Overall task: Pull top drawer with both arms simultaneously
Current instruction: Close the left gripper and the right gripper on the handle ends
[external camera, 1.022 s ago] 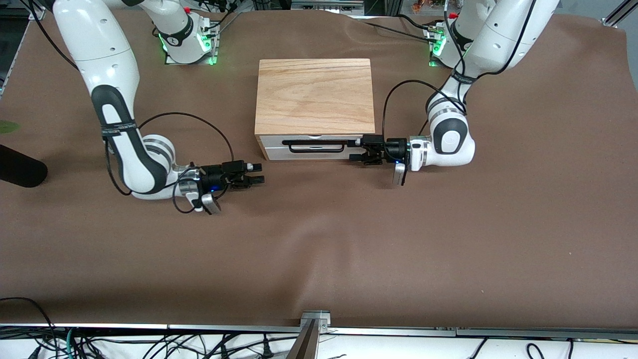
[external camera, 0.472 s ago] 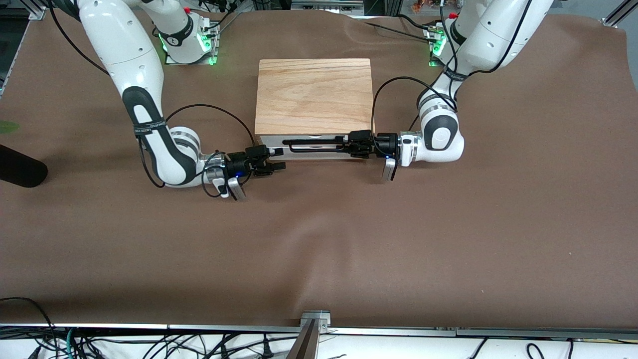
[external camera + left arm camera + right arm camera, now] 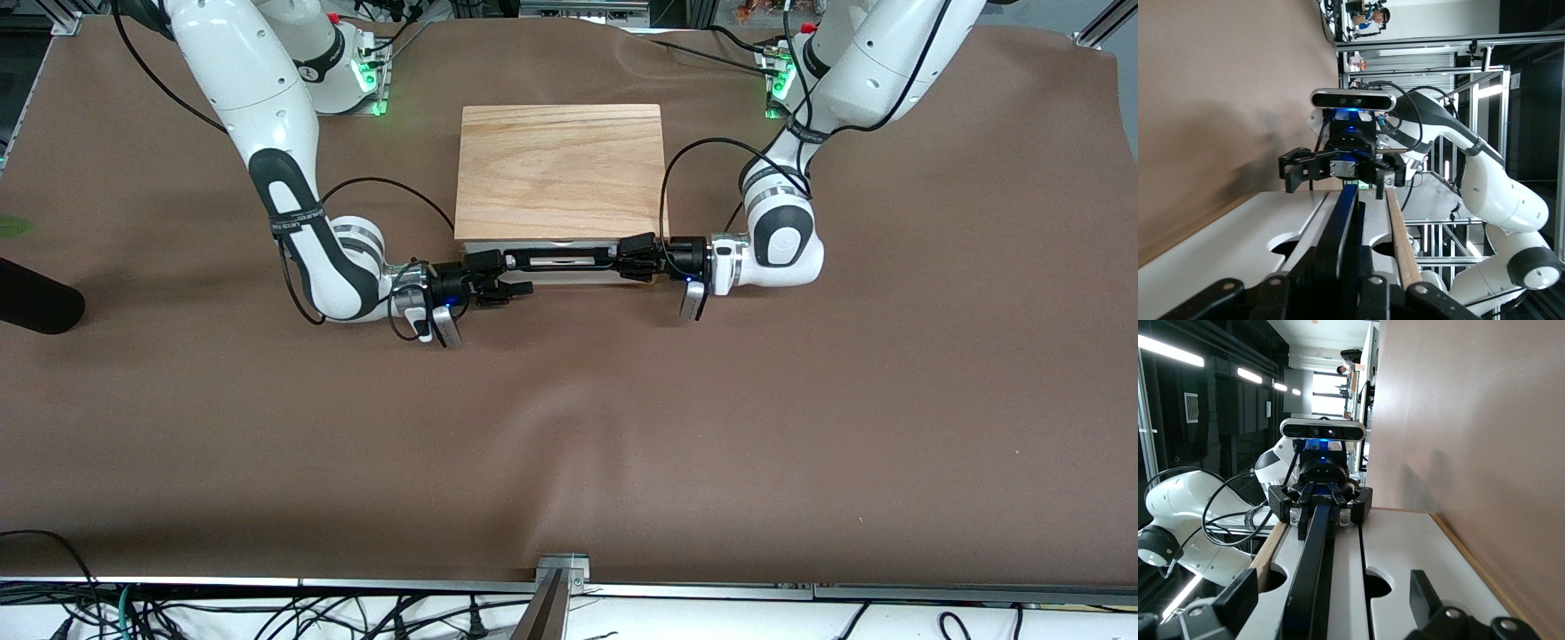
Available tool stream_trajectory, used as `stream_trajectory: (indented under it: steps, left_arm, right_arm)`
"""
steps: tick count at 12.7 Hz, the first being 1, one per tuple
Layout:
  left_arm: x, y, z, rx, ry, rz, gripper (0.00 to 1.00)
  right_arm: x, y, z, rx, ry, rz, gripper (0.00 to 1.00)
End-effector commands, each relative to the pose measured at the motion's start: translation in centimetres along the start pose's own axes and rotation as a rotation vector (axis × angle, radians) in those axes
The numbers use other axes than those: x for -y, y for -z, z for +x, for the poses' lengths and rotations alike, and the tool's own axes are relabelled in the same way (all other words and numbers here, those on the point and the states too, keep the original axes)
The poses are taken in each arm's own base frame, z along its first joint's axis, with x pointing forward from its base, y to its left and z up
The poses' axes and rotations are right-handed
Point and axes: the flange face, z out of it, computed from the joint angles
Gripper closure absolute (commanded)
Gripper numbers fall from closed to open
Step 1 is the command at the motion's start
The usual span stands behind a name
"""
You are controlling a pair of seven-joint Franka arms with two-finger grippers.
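The oak box (image 3: 560,169) stands mid-table. Its top drawer (image 3: 562,261) looks pushed in, with the black wire handle (image 3: 551,253) across its white front. My left gripper (image 3: 629,260) is shut on the handle at the left arm's end. In the left wrist view the handle (image 3: 1346,213) runs out from between my left gripper's (image 3: 1341,283) closed fingers. My right gripper (image 3: 508,274) is open at the handle's other end. In the right wrist view its fingers (image 3: 1238,595) stand wide apart either side of the handle (image 3: 1313,567).
The lower white drawer front (image 3: 569,277) sits under the top one and also shows in the right wrist view (image 3: 1418,553). Brown cloth (image 3: 569,427) covers the table. A dark object (image 3: 36,302) lies at the right arm's end. Cables trail from both wrists.
My right arm has swung in from the open table to the handle's end. My left gripper has slid onto the handle and shut on it. The box has not moved.
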Motion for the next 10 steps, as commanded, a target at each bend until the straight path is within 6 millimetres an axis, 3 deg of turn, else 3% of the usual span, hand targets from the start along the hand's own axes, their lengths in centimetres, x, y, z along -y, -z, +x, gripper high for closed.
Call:
stream_trajectory:
  steps: [1,4,6,8,10]
  left_arm:
    - [2.02,-0.26,-3.95,0.044,-0.003,0.015,0.78]
    - [2.2,-0.13,-4.19,0.046,0.008,0.017,0.97]
    - [2.31,-0.04,-4.18,0.045,0.015,0.02,0.99]
    - [2.65,-0.04,-4.26,0.043,0.021,0.022,1.0]
    - [2.66,-0.03,-4.25,0.043,0.021,0.023,1.0]
  right_arm:
    - [-0.07,-0.23,-1.04,-0.015,0.003,-0.002,0.0]
    - [-0.1,-0.18,-1.88,-0.009,0.004,0.005,0.02]
    - [-0.05,-0.17,-2.01,-0.007,0.005,0.005,0.08]
    - [0.14,-0.19,-1.95,-0.007,0.028,0.007,0.24]
    - [0.78,-0.25,-1.74,-0.007,0.039,0.009,0.34]
